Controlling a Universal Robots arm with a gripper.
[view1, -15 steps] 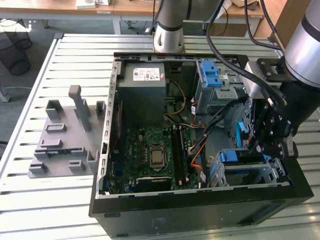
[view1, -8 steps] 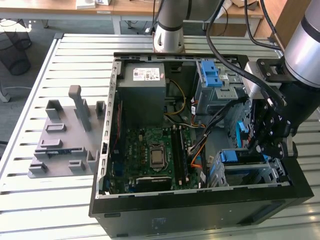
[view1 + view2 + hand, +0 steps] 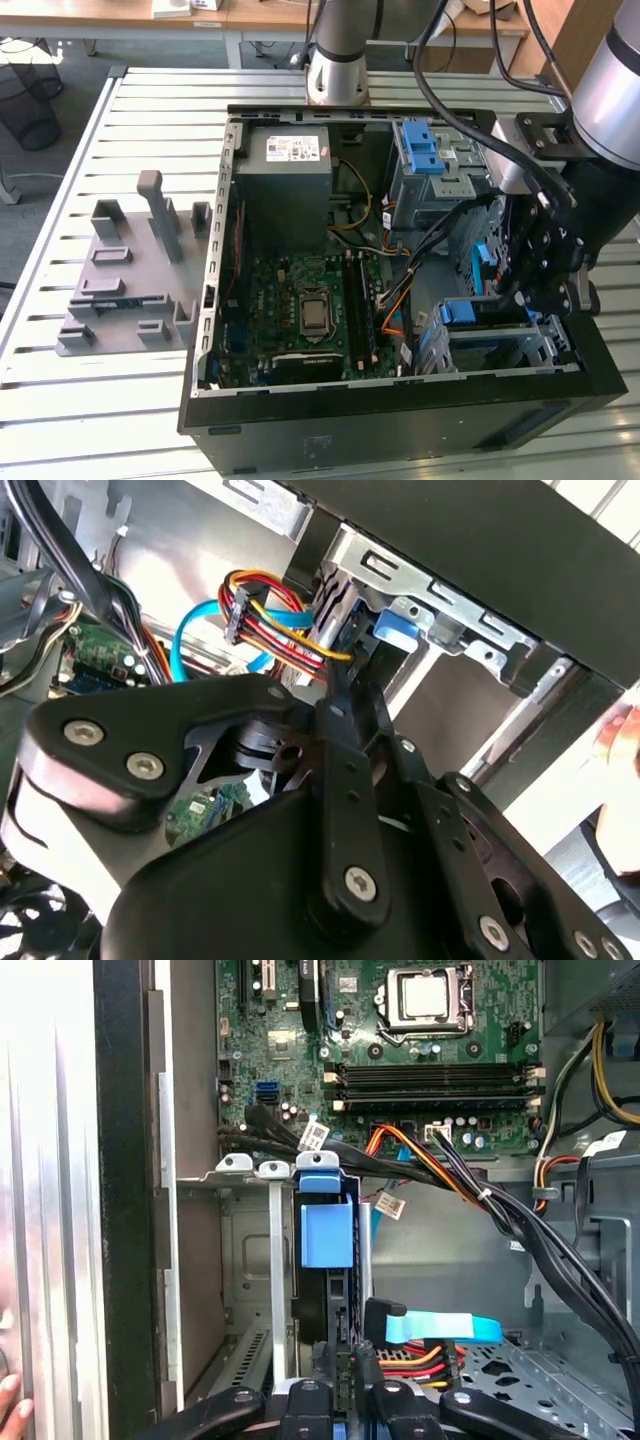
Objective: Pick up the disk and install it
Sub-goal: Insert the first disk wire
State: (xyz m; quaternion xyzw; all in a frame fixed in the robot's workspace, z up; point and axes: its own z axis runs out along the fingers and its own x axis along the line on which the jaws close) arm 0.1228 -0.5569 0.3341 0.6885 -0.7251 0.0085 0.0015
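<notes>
I see the disk [image 3: 326,1235] edge-on at the centre of the first wrist view. It stands upright in the grey metal bay [image 3: 240,1260], and its blue plastic rail faces the camera. The jaws look pinched almost closed on its thin dark edge at the bottom centre, though I can't see the contact cleanly.

My worry is the cables. The orange and black leads [image 3: 430,1160] drape just beside the bay mouth, and the red-and-yellow bundle [image 3: 420,1360] sits close to the jaws. Either could snag or get trapped under the rail. A slight tilt could also jam the smooth rail against the stamped sheet-metal guides. The green motherboard [image 3: 420,1050] lies beyond, studded with parts.
</notes>
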